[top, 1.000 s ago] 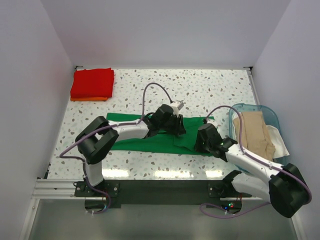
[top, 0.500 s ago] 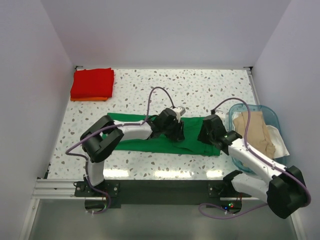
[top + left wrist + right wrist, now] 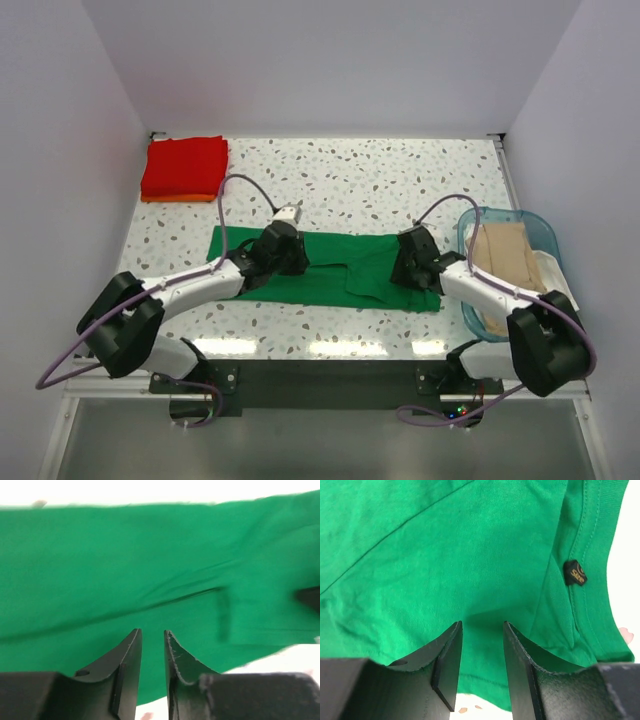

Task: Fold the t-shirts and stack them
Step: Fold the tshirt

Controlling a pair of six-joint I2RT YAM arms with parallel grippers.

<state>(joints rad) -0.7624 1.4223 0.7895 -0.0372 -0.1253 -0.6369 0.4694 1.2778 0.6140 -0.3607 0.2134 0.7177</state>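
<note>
So the green t-shirt [image 3: 330,275] is lying flat on the worktop [image 3: 400,185] as a long strip running left to right, already narrowed down, with a flap doubled over near its right end. The left pincer [image 3: 152,632] is sitting low over the left half of the strip, its jaws only slightly apart with nothing between them. The right pincer [image 3: 482,625] is hanging over the collar end, right beside the little black label [image 3: 575,572], jaws apart and also gripping nothing. It looks like they're setting up the crosswise fold. To do it well, each arm is going to want a pinch right at the near edge that catches every layer, and both should be lifting together so the strip isn't twisting. Smoothing that long crease in the middle first wouldn't hurt. The red t-shirt [image 3: 185,165] is sitting folded on an orange t-shirt [image 3: 175,198] in the far left corner, and the beige t-shirt [image 3: 510,260] is waiting in the blue basket [image 3: 540,225].
</note>
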